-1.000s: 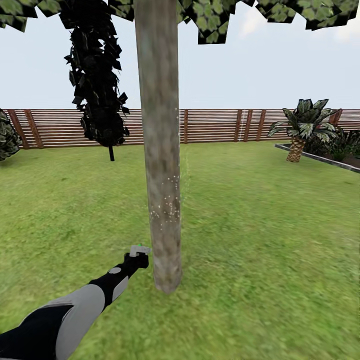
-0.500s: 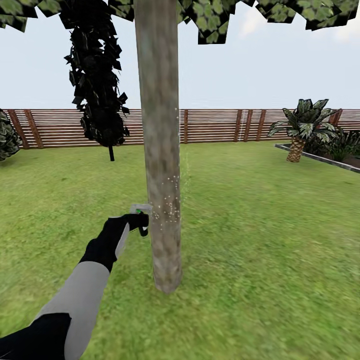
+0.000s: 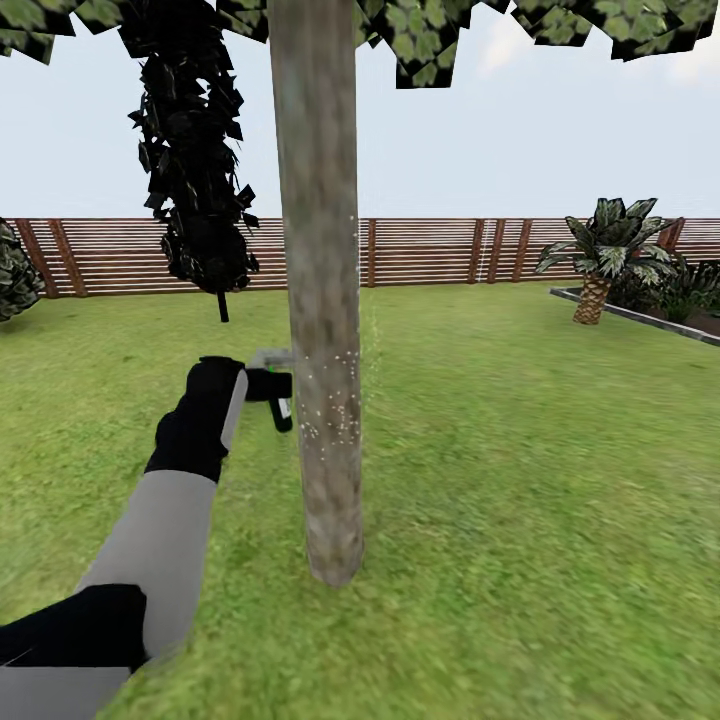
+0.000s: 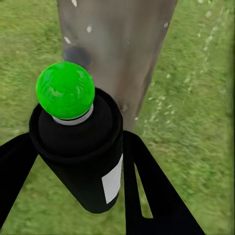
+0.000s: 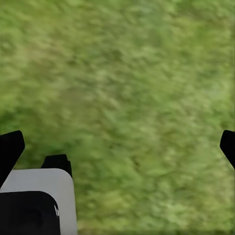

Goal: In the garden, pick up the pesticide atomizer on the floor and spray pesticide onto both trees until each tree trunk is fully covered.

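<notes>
Lawn [image 3: 520, 450] | left tool [image 4: 73, 166] grasping atomizer [image 4: 83, 147], beside trunk [image 3: 322, 300] | right tool [image 5: 117, 147] released

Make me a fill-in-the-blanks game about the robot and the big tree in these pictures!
1. The left gripper is shut on the pesticide ______.
2. The ball-shaped top of the bottle looks ______ in colour.
3. The bottle is held right next to the tree ______.
4. Behind the lawn runs a brown wooden ______.

Missing words: atomizer; green; trunk; fence
</notes>
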{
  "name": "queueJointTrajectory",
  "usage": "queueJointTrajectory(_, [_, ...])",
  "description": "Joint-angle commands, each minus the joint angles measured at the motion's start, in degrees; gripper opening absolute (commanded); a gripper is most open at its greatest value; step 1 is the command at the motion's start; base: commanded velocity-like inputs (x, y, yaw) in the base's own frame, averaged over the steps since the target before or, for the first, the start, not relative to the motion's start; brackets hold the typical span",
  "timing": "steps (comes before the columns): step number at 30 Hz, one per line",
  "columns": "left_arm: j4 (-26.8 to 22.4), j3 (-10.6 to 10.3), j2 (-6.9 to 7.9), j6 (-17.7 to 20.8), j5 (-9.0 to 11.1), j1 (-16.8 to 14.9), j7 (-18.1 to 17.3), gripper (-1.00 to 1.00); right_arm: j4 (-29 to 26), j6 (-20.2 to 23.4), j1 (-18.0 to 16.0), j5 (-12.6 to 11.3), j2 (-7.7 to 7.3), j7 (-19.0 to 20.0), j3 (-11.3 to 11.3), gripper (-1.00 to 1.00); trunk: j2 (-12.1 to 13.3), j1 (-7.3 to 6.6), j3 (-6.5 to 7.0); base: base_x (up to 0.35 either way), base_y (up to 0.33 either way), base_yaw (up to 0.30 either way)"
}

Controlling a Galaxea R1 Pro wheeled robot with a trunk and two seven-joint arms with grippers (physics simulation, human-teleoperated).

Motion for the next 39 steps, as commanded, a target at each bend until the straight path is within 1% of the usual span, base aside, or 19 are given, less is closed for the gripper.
queueJointTrajectory(1, [1.4, 0.0, -0.02, 0.2, -0.2, -1.6, 0.1, -1.0, 0.0, 0.0, 0.0, 0.0, 0.0, 0.0, 0.0, 1.0, 0.0, 0.0, -0.01, 0.0, 0.0, 0.0])
queueJointTrajectory(3, [4.2, 0.0, -0.11, 0.3, -0.2, -4.1, 0.1, -1.0, 0.0, 0.0, 0.0, 0.0, 0.0, 0.0, 0.0, 1.0, 0.0, 0.0, -0.01, 0.0, 0.0, 0.0])
queueJointTrajectory(5, [7.6, 0.0, -0.18, 0.5, -0.2, -8.4, 0.1, -1.0, 0.0, 0.0, 0.0, 0.0, 0.0, 0.0, 0.0, 1.0, 0.0, 0.0, -0.01, 0.0, 0.0, 0.0])
queueJointTrajectory(6, [7.9, 0.0, -0.18, 0.5, -0.2, -9.1, 0.1, -1.0, 0.0, 0.0, 0.0, 0.0, 0.0, 0.0, 0.0, 1.0, 0.0, 0.0, -0.01, 0.0, 0.0, 0.0])
queueJointTrajectory(8, [8.6, 0.0, -0.2, 0.5, -0.2, -11.7, 0.1, -1.0, 0.0, 0.0, 0.0, 0.0, 0.0, 0.0, 0.0, 1.0, 0.0, 0.0, -0.01, 0.0, 0.0, 0.0])
queueJointTrajectory(9, [9.1, 0.0, -0.2, 0.6, -0.2, -13.7, 0.1, -1.0, 0.0, 0.0, 0.0, 0.0, 0.0, 0.0, 0.0, 1.0, 0.0, 0.0, -0.01, 0.0, 0.0, 0.0])
queueJointTrajectory(11, [10.0, 0.0, -0.2, 0.6, -0.2, -16.5, 0.0, -1.0, 0.0, 0.0, 0.0, 0.0, 0.0, 0.0, 0.0, 1.0, 0.0, 0.0, -0.01, 0.0, 0.0, 0.0])
queueJointTrajectory(12, [11.0, 0.0, -0.2, 0.6, -0.2, -17.9, 0.0, -1.0, 0.0, 0.0, 0.0, 0.0, 0.0, 0.0, 0.0, 1.0, 0.0, 0.0, -0.01, 0.0, 0.0, 0.0])
queueJointTrajectory(14, [14.8, 0.1, -0.2, 0.7, -0.2, -22.0, 0.0, -1.0, 0.0, 0.0, 0.0, 0.0, 0.0, 0.0, 0.0, 1.0, 0.0, 0.0, -0.01, 0.0, 0.0, 0.0])
queueJointTrajectory(18, [17.9, 0.1, -0.2, 0.7, -0.2, -27.0, 0.0, -1.0, 0.0, 0.0, 0.0, 0.1, 0.0, 0.0, 0.0, 1.0, 0.0, 0.0, -0.01, 0.0, 0.0, 0.0])
queueJointTrajectory(20, [20.6, 0.1, -0.24, 0.7, -0.2, -30.9, 0.0, -1.0, 0.0, 0.0, 0.0, 0.0, 0.0, 0.0, 0.0, 1.0, 0.0, 0.0, -0.01, 0.0, 0.0, 0.0])
queueJointTrajectory(24, [23.3, 0.1, -0.24, 0.8, -0.2, -35.2, 0.0, -1.0, 0.0, 0.1, 0.0, 0.1, 0.0, 0.0, 0.1, 1.0, 0.0, 0.0, -0.01, 0.0, 0.0, 0.0])
queueJointTrajectory(28, [23.9, 0.1, -0.28, 0.8, -0.2, -38.4, 0.0, -1.0, 0.0, 0.1, 0.0, 0.1, 0.0, 0.0, 0.1, 1.0, 0.0, 0.0, -0.01, 0.0, 0.0, 0.0])
queueJointTrajectory(31, [27.2, 0.1, -0.29, 0.8, -0.2, -42.2, 0.0, -1.0, 0.1, 0.1, 0.0, 0.1, 0.0, 0.0, 0.1, 1.0, 0.0, 0.0, -0.01, 0.0, 0.0, 0.0])
queueJointTrajectory(33, [28.1, 0.1, -0.29, 0.8, -0.2, -43.3, 0.0, -1.0, 0.1, 0.1, 0.0, 0.1, 0.0, 0.0, 0.1, 1.0, 0.0, 0.0, -0.01, 0.0, 0.0, 0.0])
queueJointTrajectory(35, [28.9, 0.1, -0.29, 0.8, -0.1, -46.2, 0.0, -1.0, 0.1, 0.1, 0.0, 0.1, 0.0, 0.0, 0.1, 1.0, 0.0, 0.0, -0.01, 0.0, 0.0, 0.0])
queueJointTrajectory(37, [29.0, 0.1, -0.31, 0.8, 0.0, -47.3, 0.0, -1.0, 0.1, 0.1, 0.0, 0.1, 0.0, 0.0, 0.1, 1.0, 0.0, 0.0, -0.01, 0.0, 0.0, 0.0])
queueJointTrajectory(38, [29.0, 0.1, -0.33, 0.8, 0.7, -48.0, 0.0, -1.0, 0.1, 0.1, 0.0, 0.1, 0.0, 0.0, 0.1, 1.0, 0.0, 0.0, -0.01, 0.0, 0.0, 0.0])
queueJointTrajectory(39, [29.0, 0.1, -0.36, 0.8, 2.9, -48.7, 0.0, -1.0, 0.0, 0.1, 0.0, 0.1, 0.0, 0.0, 0.1, 1.0, 0.0, 0.0, -0.01, 0.0, 0.0, 0.0])
